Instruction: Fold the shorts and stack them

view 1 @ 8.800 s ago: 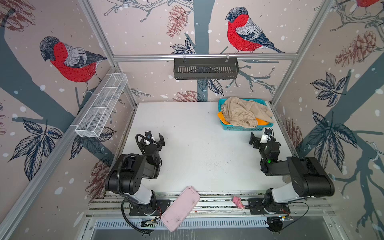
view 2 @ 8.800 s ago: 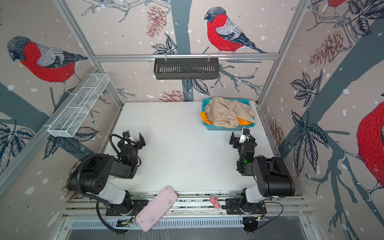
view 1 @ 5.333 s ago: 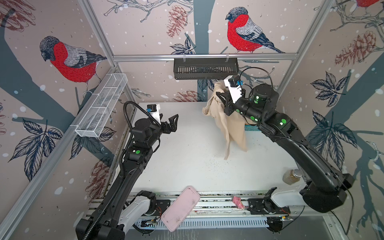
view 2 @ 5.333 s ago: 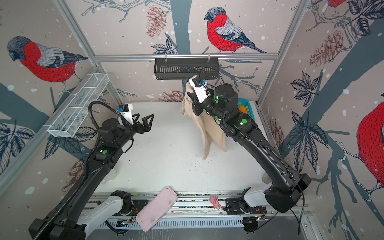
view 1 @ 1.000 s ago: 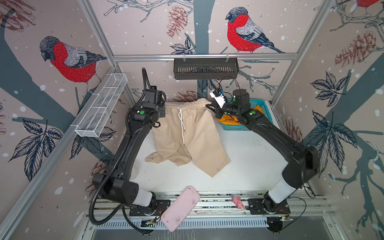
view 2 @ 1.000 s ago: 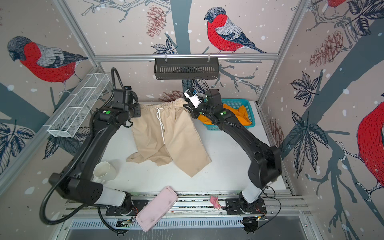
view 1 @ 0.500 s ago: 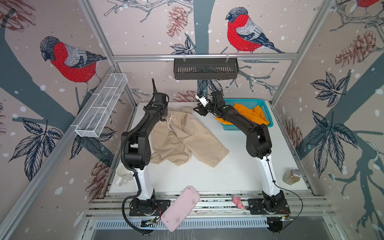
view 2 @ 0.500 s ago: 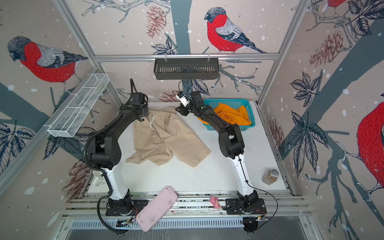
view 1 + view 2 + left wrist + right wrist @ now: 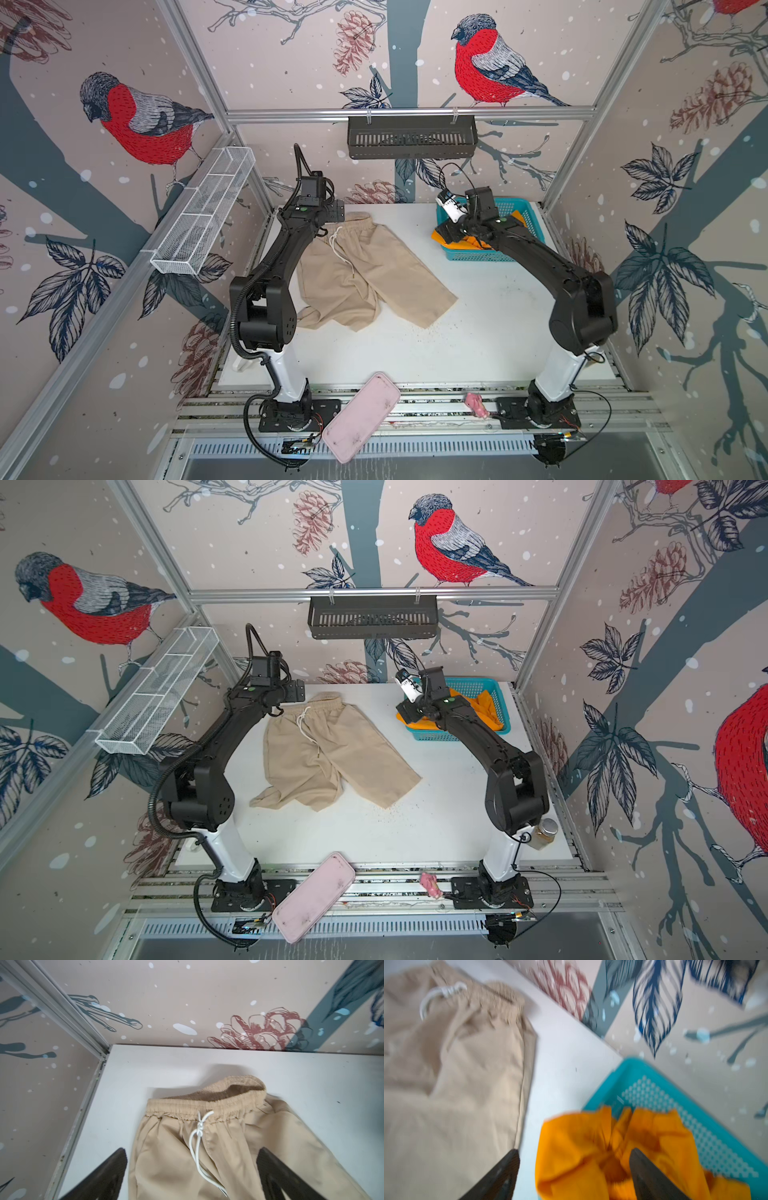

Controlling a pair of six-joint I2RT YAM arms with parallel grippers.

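The beige shorts (image 9: 365, 266) (image 9: 328, 750) lie spread on the white table, waistband toward the back wall, white drawstring on top, one leg crumpled at the front left. My left gripper (image 9: 328, 218) (image 9: 192, 1151) hangs open well above the waistband end, its fingers (image 9: 116, 1167) apart over the cloth (image 9: 166, 1157) and holding nothing. The orange shorts (image 9: 484, 708) (image 9: 591, 1147) sit bunched in the teal basket (image 9: 478, 255) (image 9: 695, 1105). My right gripper (image 9: 451, 232) (image 9: 574, 1151) is open above the basket's left end, over the orange cloth, empty.
A pink tray (image 9: 361, 415) and a small pink thing (image 9: 473, 405) rest on the front rail. A jar (image 9: 544, 833) stands at the front right behind the right arm. A black basket (image 9: 411, 137) hangs on the back wall, a white wire shelf (image 9: 203, 216) on the left wall.
Both grippers have let go of the beige waistband and opened. The shorts have settled flat on the table. Both arms rose, the right one swinging over the basket.
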